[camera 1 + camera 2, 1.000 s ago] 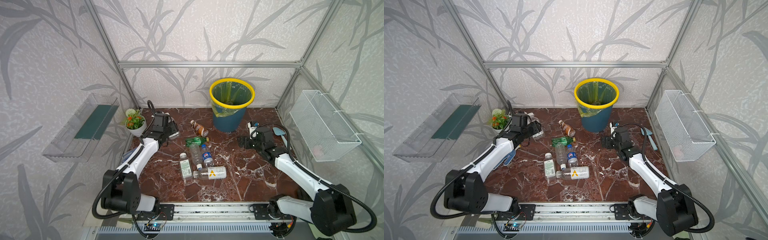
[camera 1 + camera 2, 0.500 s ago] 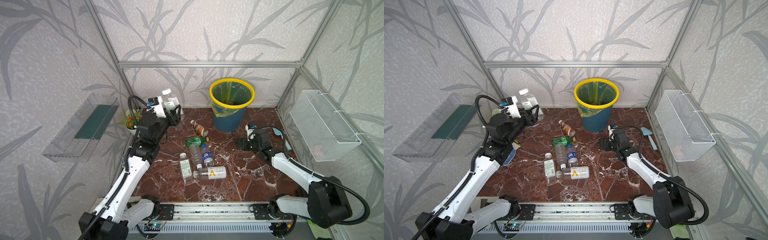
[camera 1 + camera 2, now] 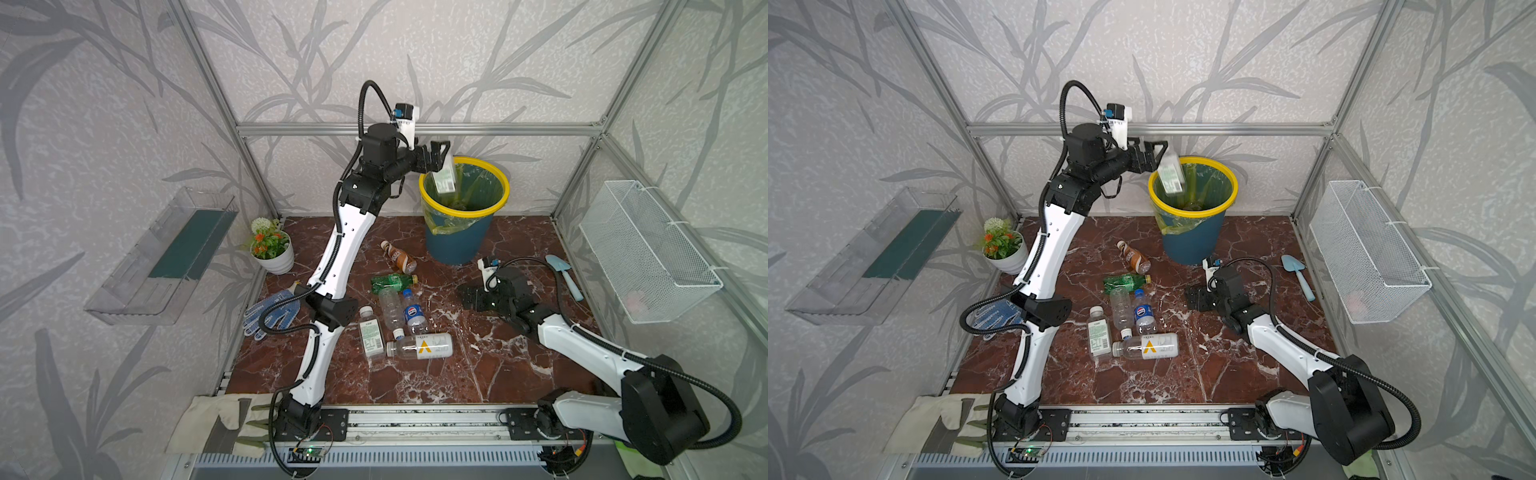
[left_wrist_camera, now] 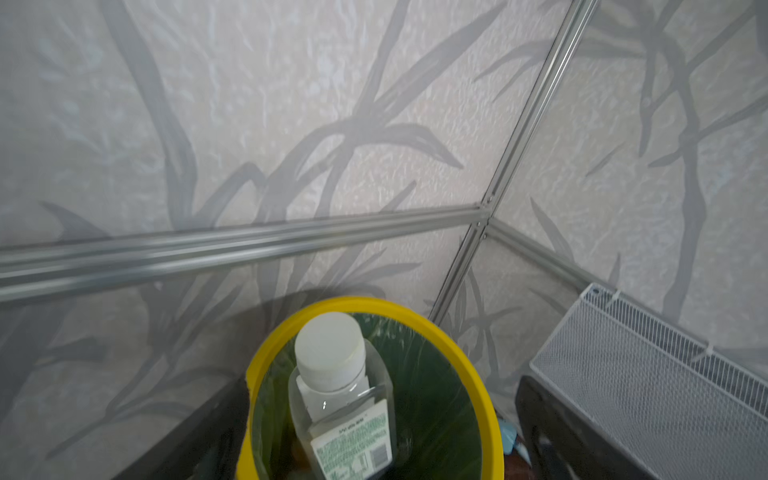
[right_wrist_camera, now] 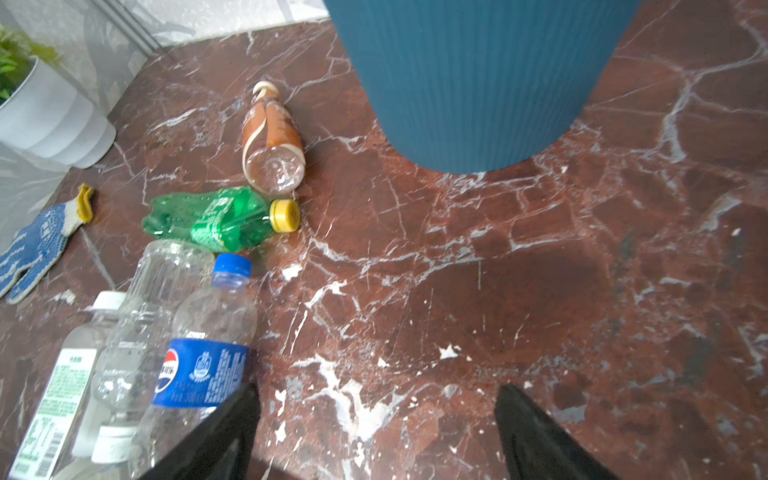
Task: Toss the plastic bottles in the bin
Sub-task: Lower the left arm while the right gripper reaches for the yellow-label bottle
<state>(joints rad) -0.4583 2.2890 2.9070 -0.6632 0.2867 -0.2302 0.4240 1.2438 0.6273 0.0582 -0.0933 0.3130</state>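
Top views both show the bin [image 3: 463,245] standing upright, and the left gripper [image 3: 438,158] is up at its rim, jaws apart. The white-capped bottle [image 3: 445,183] is loose in the bin's mouth, blurred! Right gripper [image 3: 469,297] sits low in front of the bin, jaws spread, empty. Six plastic bottles [image 3: 390,307] lie on the floor [image 3: 519,374] before the bin, brown one [image 3: 398,257] nearest it.

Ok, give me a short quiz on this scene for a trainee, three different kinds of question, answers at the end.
1. True or false: the left pincer is open above the bin.
2. Which lies nearest the bin: A the green bottle, B the brown bottle, C the Pepsi bottle?
3. How many bottles lie on the marble floor?
Key: 1 true; 2 B; 3 six.
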